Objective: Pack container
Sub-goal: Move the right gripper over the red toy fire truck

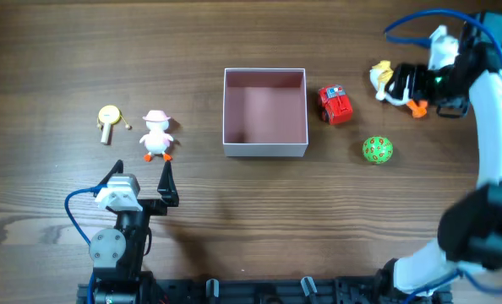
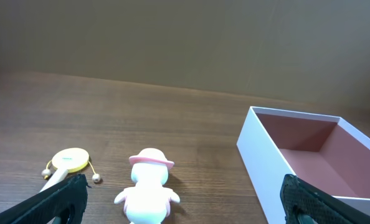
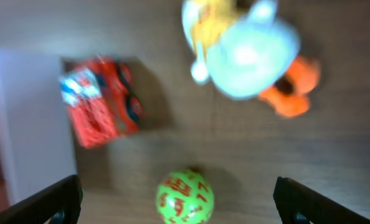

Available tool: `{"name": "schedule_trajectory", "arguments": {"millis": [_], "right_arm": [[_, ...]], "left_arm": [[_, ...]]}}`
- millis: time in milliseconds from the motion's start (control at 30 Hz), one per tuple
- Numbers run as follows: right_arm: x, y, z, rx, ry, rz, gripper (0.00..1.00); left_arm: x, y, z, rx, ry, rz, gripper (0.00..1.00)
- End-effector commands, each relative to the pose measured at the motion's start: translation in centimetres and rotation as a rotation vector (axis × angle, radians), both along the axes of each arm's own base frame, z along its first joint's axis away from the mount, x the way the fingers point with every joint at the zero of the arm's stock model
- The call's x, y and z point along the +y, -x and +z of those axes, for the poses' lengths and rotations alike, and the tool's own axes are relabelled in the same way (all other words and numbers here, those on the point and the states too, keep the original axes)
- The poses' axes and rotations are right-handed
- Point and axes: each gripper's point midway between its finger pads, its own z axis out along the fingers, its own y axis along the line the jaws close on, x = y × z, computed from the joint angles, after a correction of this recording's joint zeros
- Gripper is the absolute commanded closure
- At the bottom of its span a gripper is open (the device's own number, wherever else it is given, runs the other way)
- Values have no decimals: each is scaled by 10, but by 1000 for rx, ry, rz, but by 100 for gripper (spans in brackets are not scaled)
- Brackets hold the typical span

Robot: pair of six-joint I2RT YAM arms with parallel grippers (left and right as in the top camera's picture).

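The container (image 1: 265,149) is a square white box with a dull pink inside, at the table's middle; it also shows in the left wrist view (image 2: 260,155) and at the left edge of the right wrist view (image 3: 23,124). It holds no toys. My left gripper (image 1: 141,176) (image 2: 185,208) is open and empty, just short of a white duck with a pink hat (image 1: 156,135) (image 2: 149,190). My right gripper (image 1: 403,84) (image 3: 179,202) is open and empty, raised above the table beside a yellow-and-white duck with orange feet (image 1: 381,78) (image 3: 247,46).
A red toy car (image 1: 335,105) (image 3: 98,102) lies just right of the container. A green ball with red numbers (image 1: 377,149) (image 3: 185,198) sits nearer the front right. A yellow rattle drum (image 1: 108,121) (image 2: 70,160) lies left of the pink-hatted duck.
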Motion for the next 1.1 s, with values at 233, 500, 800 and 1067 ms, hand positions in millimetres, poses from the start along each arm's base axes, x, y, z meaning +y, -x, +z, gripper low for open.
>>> {"name": "schedule_trajectory", "arguments": {"millis": [233, 500, 800, 1067], "right_arm": [[20, -9, -25, 59, -81, 49, 0], [62, -19, -12, 30, -28, 177, 0], [94, -27, -16, 7, 176, 290, 0], [101, -33, -23, -34, 179, 355, 0]], "left_arm": [[4, 0, -4, 7, -9, 17, 0], [4, 0, -4, 7, -9, 17, 0], [4, 0, -4, 7, -9, 17, 0], [4, 0, -4, 7, -9, 17, 0]]}}
